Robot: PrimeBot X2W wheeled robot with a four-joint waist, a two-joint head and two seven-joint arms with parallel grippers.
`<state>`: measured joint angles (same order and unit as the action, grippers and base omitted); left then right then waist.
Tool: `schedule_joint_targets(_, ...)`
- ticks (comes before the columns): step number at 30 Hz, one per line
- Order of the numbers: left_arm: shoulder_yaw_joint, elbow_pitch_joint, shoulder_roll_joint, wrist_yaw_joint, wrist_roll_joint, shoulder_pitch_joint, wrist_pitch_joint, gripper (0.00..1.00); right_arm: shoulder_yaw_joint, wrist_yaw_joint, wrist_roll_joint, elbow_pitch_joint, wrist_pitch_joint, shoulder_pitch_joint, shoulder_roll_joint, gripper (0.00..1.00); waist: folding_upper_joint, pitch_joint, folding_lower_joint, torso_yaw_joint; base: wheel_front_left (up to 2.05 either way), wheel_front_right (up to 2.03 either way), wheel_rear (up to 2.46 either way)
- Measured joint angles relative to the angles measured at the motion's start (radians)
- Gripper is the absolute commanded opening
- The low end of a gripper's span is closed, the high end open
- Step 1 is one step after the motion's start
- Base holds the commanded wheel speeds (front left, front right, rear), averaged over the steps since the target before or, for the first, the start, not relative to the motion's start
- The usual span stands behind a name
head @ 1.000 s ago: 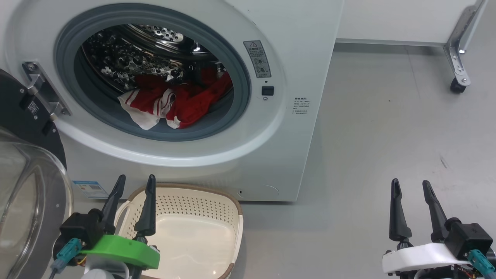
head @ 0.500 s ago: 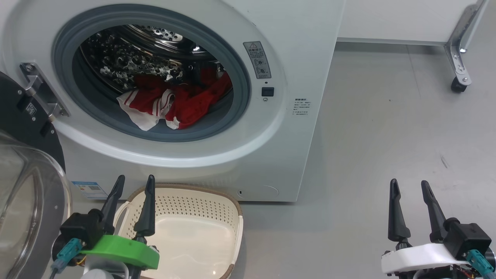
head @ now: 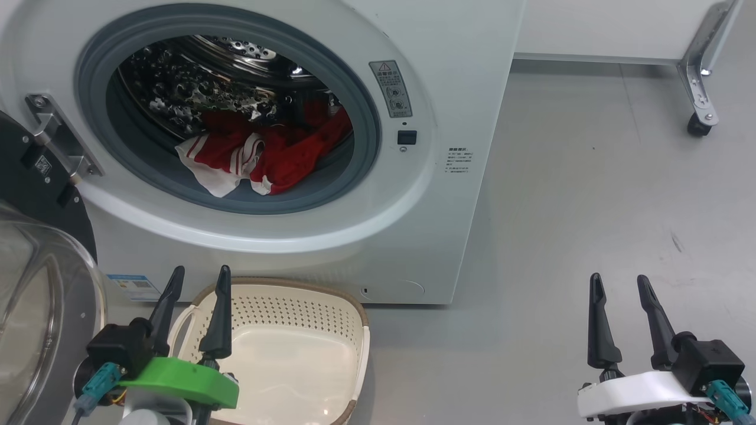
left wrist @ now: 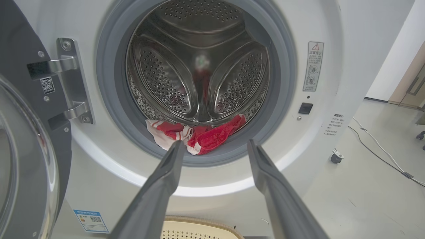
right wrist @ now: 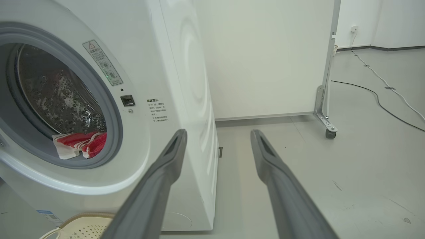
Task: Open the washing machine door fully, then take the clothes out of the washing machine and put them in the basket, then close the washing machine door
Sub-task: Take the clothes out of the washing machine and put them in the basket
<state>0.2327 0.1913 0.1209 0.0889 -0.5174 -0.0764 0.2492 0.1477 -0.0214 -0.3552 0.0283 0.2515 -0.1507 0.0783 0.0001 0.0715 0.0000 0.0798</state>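
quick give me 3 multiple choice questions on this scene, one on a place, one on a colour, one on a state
1. Where is the basket? A on a shelf; B on the floor before the washing machine; C on top of it.
2. The clothes are mostly: A blue; B green; C red.
3. The washing machine door is: A open; B shut; C missing.
Answers: B, it stands on the floor at the machine's foot. C, red cloth with white trim lies in the drum. A, it hangs swung aside on its hinge.
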Motion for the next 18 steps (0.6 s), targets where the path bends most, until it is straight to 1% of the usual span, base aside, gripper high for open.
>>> schedule_joint_targets(8,-0.017,-0.014,0.006,-0.014,0.001,0.000,0.000,1.00,0.016,0.000,0.006,0.013,-0.002,0.004,0.000,1.00,0.0000,0.032,0.0000,-0.015,0.00,0.00,0.00)
schedule_joint_targets(14,-0.038,-0.039,0.033,-0.024,0.016,-0.005,0.000,1.00,0.033,0.000,0.016,0.030,-0.010,0.009,-0.001,1.00,0.0000,0.077,0.0000,-0.036,0.00,0.00,0.00)
schedule_joint_targets(18,-0.055,-0.045,0.057,-0.041,0.019,-0.034,-0.006,1.00,0.053,0.000,0.025,0.039,-0.013,0.023,-0.004,1.00,0.0000,0.116,0.0000,-0.056,0.00,0.00,0.00)
